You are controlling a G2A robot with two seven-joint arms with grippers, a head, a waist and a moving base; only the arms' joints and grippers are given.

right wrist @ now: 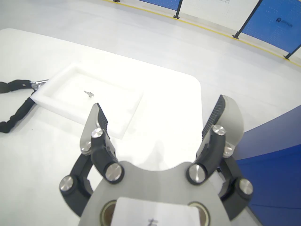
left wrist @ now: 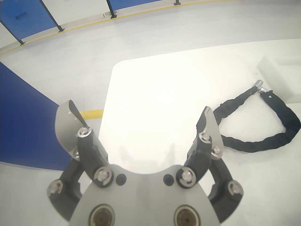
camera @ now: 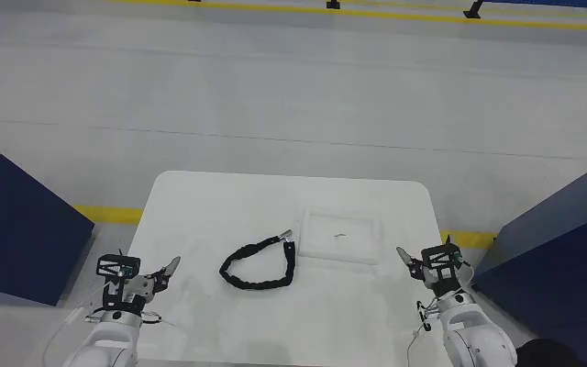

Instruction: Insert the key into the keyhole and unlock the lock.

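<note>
Black lock (camera: pixel 242 250) is laid mid-table beside the tray (camera: pixel 341 212) with the key (camera: pixel 340 235); left pincer (left wrist: pixel 138 108) and right pincer (right wrist: pixel 158 102) are held open, empty.

white table (camera: pixel 211 211); shallow white tray (camera: pixel 306 237) at its 2 o'clock; blue partitions (camera: pixel 37 239) flank 9 and 3 o'clock.

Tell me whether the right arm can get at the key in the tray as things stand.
Probably yes. The key lies alone in the shallow tray, and the right gripper, jaws open, hovers beside the tray with nothing between them. The low rim may crowd the pick.
</note>
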